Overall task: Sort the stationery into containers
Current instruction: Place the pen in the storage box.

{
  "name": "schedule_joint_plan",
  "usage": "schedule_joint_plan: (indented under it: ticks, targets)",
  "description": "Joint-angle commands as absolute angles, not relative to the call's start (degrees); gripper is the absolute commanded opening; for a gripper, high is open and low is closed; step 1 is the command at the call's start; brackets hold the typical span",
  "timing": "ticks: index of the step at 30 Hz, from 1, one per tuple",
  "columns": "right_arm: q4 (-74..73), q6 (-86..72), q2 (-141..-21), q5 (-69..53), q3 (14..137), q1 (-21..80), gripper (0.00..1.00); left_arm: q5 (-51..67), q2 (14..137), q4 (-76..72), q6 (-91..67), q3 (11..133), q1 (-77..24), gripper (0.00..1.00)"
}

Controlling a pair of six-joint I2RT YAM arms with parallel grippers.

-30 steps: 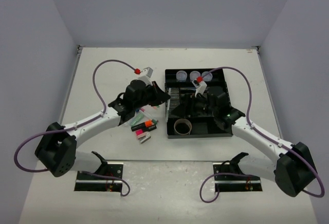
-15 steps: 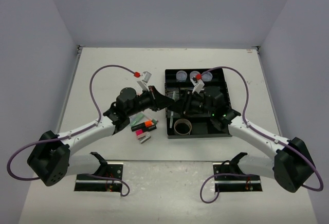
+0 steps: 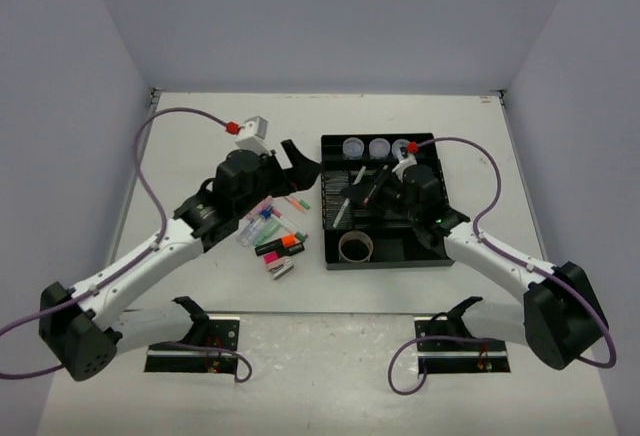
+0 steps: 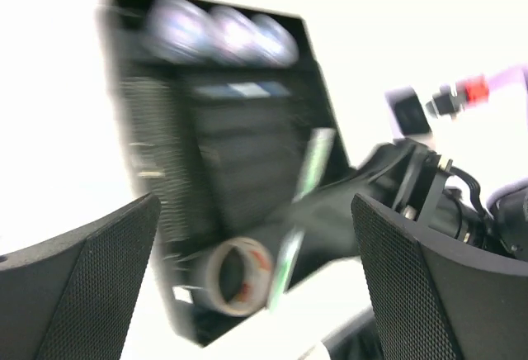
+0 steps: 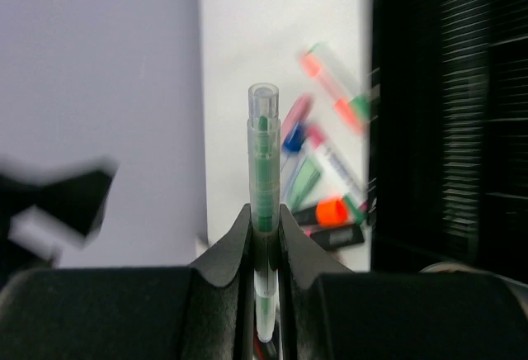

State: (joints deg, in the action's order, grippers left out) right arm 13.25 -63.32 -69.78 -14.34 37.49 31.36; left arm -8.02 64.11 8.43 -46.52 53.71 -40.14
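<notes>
A clear green pen (image 5: 264, 153) stands upright between the jaws of my right gripper (image 5: 264, 221), which is shut on it. From above, that gripper (image 3: 368, 191) hovers over the black organiser tray (image 3: 432, 256) with the pen (image 3: 344, 212) slanting down to the left. My left gripper (image 3: 303, 161) hangs open and empty just left of the tray's back corner. Between its fingers (image 4: 82, 281) the left wrist view shows, blurred, the tray (image 4: 148, 137), a tan tape roll (image 4: 231, 273) and three clear tubs (image 4: 219, 34). The tubs (image 3: 380, 146) sit in the tray's back section, the tape roll (image 3: 356, 247) in its front.
Loose stationery lies on the table left of the tray: an orange highlighter (image 3: 290, 243), a pink one (image 3: 268, 250), a blue-capped bottle (image 3: 255, 231), a small white block (image 3: 281, 269) and pens (image 3: 298, 202). The same pile (image 5: 330, 187) shows behind the held pen.
The left gripper has opened and drawn back to the left, off the tray. The right gripper has shut on the green pen and now carries it over the tray.
</notes>
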Motion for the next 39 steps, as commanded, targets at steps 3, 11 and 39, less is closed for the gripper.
schedule_joint_plan:
  ticks: [3,11,39]
  targets:
    - [-7.66,-89.18,-71.28,13.01,44.8,24.0,0.0,-28.1,48.13,26.96,-46.55,54.24,-39.9,1.0]
    - [-18.1,-103.45,-85.99,15.19,56.07,18.57,0.0,-29.9,43.61,36.32,-46.89,55.25,-39.9,1.0]
    - [-30.5,-102.93,-109.42,15.29,76.55,14.94,0.15,-26.15,37.17,37.75,-45.66,49.14,-39.9,1.0]
